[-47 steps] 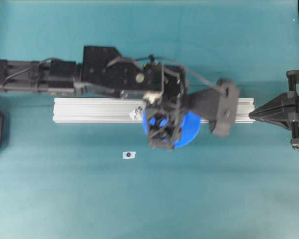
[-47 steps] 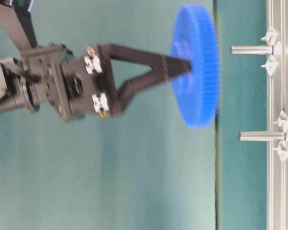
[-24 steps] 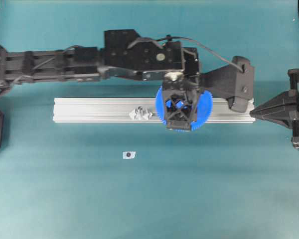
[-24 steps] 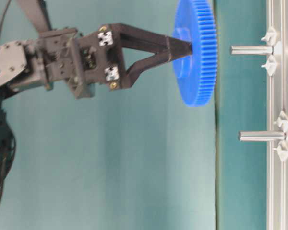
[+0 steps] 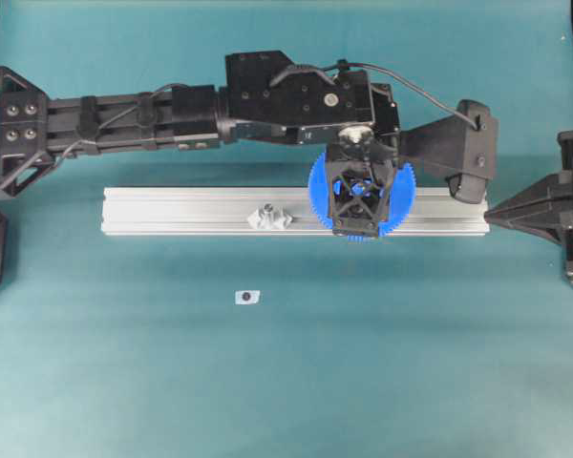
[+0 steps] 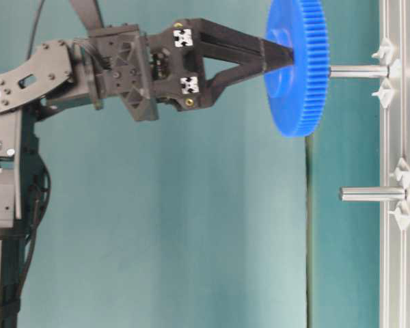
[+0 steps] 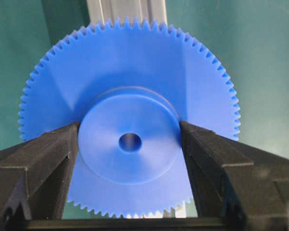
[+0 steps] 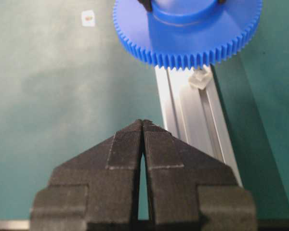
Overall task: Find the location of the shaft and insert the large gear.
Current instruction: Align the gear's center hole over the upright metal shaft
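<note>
The large gear (image 5: 398,194) is bright blue with a raised hub and a centre hole (image 7: 130,142). My left gripper (image 5: 361,205) is shut on its hub, one finger on each side (image 7: 53,154). It holds the gear flat above the aluminium rail (image 5: 181,212). In the table-level view the gear (image 6: 297,75) stands just at the tip of one shaft (image 6: 359,70), roughly in line with it. That shaft is hidden under the gear in the overhead view. A second shaft (image 6: 372,194) with clear mounts (image 5: 267,216) stands free. My right gripper (image 5: 492,218) is shut and empty.
A small clear mount with a dark centre (image 5: 248,297) lies on the green mat in front of the rail; it also shows in the right wrist view (image 8: 88,18). The right gripper (image 8: 142,122) points along the rail's right end (image 8: 192,115).
My left arm has carried the gear to the right along the rail and closer to it. The gear now sits at the shaft's tip. The right arm has not moved.
</note>
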Robot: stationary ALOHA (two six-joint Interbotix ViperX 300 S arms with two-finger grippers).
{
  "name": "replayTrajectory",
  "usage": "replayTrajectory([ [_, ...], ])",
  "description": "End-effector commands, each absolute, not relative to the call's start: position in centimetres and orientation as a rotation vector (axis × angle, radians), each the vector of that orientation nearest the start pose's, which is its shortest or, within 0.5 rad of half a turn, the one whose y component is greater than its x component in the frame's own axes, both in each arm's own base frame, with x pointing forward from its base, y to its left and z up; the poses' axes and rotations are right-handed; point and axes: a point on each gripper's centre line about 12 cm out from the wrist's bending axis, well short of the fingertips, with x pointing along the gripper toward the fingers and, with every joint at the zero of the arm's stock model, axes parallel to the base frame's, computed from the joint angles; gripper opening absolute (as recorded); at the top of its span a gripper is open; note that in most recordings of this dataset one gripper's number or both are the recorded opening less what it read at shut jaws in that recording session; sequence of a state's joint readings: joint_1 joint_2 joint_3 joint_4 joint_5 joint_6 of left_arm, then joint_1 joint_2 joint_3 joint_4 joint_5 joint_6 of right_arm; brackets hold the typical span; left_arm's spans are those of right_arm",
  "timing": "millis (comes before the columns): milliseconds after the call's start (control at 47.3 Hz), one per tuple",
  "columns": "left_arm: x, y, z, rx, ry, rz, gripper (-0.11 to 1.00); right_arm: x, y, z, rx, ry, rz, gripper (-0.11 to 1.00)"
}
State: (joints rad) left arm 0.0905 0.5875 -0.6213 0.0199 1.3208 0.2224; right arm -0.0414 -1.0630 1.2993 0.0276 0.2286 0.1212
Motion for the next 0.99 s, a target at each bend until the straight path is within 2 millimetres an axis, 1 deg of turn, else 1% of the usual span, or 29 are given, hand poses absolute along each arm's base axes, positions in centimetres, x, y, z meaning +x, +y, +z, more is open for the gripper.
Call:
replayTrajectory([
  [0, 54.6, 5.6, 26.6, 0.152, 1.229, -0.037, 0.71, 16.5, -0.7, 20.5, 0.168, 0.453, -0.077, 0.01],
  [106, 54.6, 6.0, 26.3, 0.148, 1.234, -0.03, 0.71, 16.5, -0.7, 20.4, 0.169, 0.454, -0.079, 0.01],
  [380, 55.0, 6.0, 24.8, 0.145, 1.258, -0.033, 0.71, 16.4, -0.9, 20.3, 0.167, 0.452, -0.086, 0.01],
  [676, 54.7, 6.2, 23.2, 0.129, 1.297, -0.028, 0.71, 16.3, -0.9, 20.3, 0.167, 0.45, -0.09, 0.01],
  [888, 54.7, 6.2, 22.3, 0.128, 1.286, -0.025, 0.71, 16.3, -0.9, 20.3, 0.167, 0.45, -0.09, 0.01],
  [972, 54.5, 6.6, 21.9, 0.122, 1.285, -0.018, 0.71, 16.4, -0.9, 20.4, 0.167, 0.449, -0.09, 0.01],
])
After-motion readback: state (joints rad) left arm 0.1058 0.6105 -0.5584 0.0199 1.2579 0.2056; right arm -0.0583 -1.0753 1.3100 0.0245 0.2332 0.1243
